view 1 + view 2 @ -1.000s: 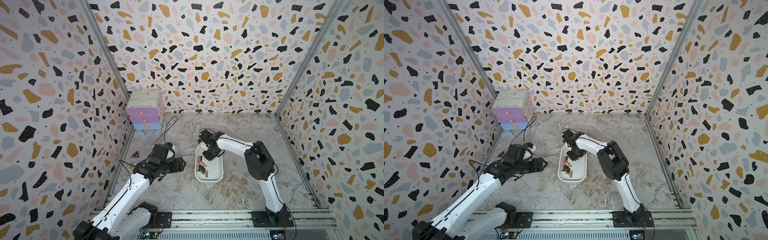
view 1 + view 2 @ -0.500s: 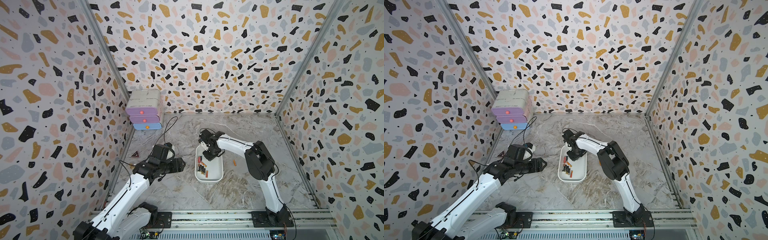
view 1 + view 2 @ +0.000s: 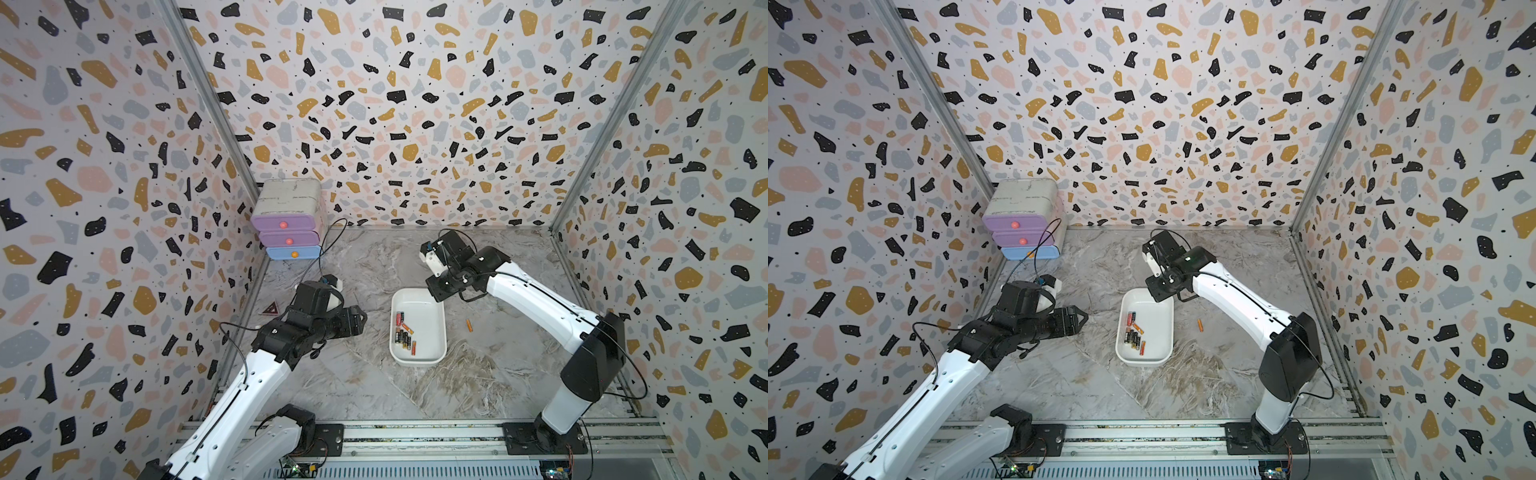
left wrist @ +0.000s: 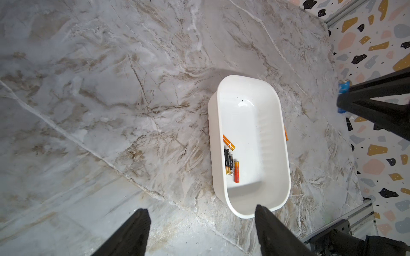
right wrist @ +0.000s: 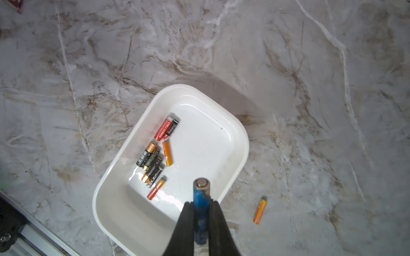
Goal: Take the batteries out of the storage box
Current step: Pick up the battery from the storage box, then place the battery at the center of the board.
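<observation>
**Supervisor:** Report end effector states.

**Operator:** My right end effector (image 5: 201, 202) is clamped on a blue battery (image 5: 200, 191), whose long axis runs out past the fingertips. My left end effector (image 4: 200, 210) stands wide, holding nothing.

**Supervisor:** Position relative to the storage box?

**Operator:** In a top view the storage box (image 3: 430, 332) sits centre frame, and I hang over its upper end. Bare tabletop (image 3: 498, 353) lies to the right, near one orange battery (image 3: 469, 325). The other batteries (image 3: 403, 336) hug the box's left wall, nearer my left end effector. They overlap, so I cannot count them exactly.
</observation>
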